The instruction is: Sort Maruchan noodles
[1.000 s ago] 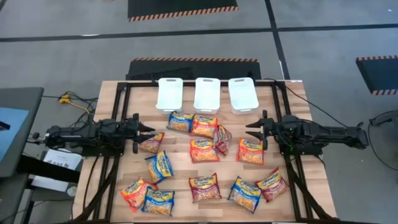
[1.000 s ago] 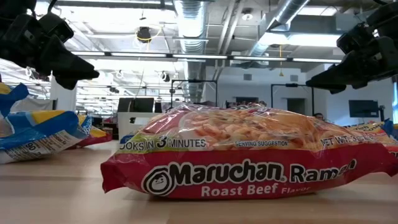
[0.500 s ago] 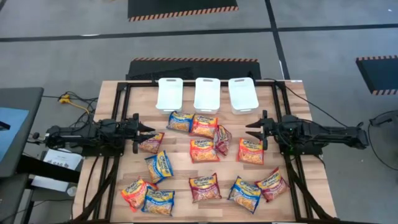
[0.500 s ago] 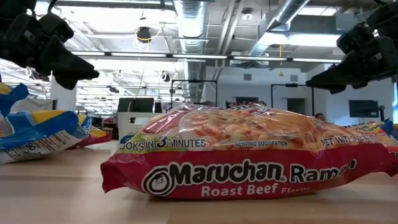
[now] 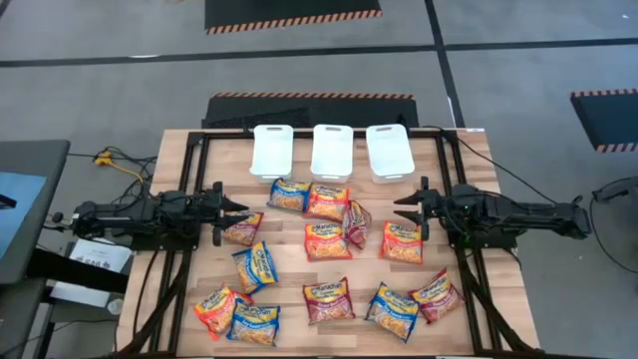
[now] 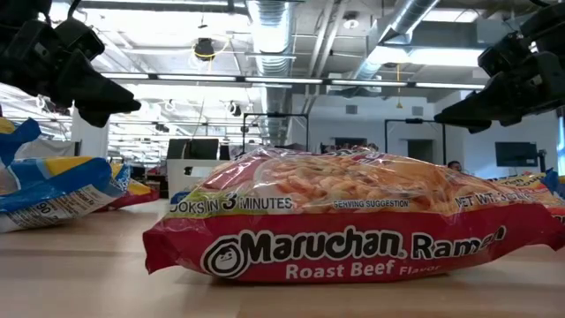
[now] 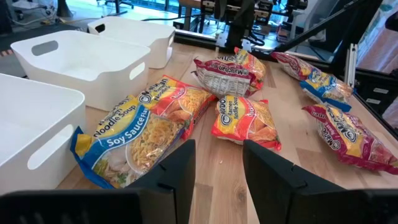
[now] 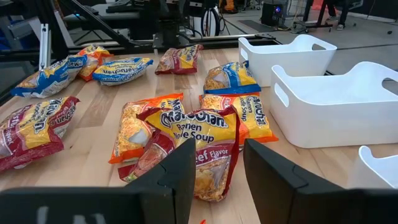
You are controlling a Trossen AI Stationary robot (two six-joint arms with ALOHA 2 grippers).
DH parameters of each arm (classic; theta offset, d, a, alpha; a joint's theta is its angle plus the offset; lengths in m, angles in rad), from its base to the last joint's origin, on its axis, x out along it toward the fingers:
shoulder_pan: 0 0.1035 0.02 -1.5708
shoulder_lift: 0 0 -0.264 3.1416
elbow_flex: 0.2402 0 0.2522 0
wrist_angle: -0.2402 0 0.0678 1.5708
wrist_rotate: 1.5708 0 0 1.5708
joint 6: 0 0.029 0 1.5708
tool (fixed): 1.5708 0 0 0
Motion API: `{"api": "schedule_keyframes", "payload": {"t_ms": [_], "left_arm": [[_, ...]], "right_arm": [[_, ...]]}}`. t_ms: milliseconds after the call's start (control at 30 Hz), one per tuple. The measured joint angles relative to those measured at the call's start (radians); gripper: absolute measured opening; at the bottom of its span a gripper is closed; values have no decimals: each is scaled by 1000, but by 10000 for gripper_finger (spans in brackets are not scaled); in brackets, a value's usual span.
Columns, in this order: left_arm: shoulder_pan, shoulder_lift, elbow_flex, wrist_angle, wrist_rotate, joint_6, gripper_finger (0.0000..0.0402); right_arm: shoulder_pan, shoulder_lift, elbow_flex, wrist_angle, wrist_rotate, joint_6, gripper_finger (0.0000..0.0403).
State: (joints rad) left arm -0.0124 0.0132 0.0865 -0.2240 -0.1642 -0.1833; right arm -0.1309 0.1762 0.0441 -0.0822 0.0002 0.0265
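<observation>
The Maruchan noodles [image 5: 327, 239] lie scattered over the light wooden table [image 5: 478, 179], on its middle and near parts; three white trays [image 5: 333, 152] stand in a row at the far edge. The left gripper [image 5: 235, 208] and right gripper [image 5: 407, 207] hover at opposite sides, jaws parted, holding nothing. Beyond is grey floor [image 5: 100, 90]; the low view shows an open workshop with ceiling ducts [image 6: 265, 18].

White trays [image 5: 332, 152], light wood worktop [image 5: 469, 254], black fingers [image 7: 176, 171]; noodle packets [image 5: 327, 242] yellow-labelled in blue, orange-red, dark red.
</observation>
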Motion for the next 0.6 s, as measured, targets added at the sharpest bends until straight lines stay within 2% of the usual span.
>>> {"api": "schedule_keyframes", "payload": {"t_ms": [200, 367, 600], "left_arm": [[0, 0, 0, 3, -2, 0, 119], [0, 0, -2, 14, -55, -6, 119], [0, 0, -2, 14, -59, -74, 119]], "right_arm": [[0, 0, 0, 0, 0, 0, 159], [0, 0, 0, 0, 0, 0, 159], [0, 0, 0, 0, 0, 0, 159]]}}
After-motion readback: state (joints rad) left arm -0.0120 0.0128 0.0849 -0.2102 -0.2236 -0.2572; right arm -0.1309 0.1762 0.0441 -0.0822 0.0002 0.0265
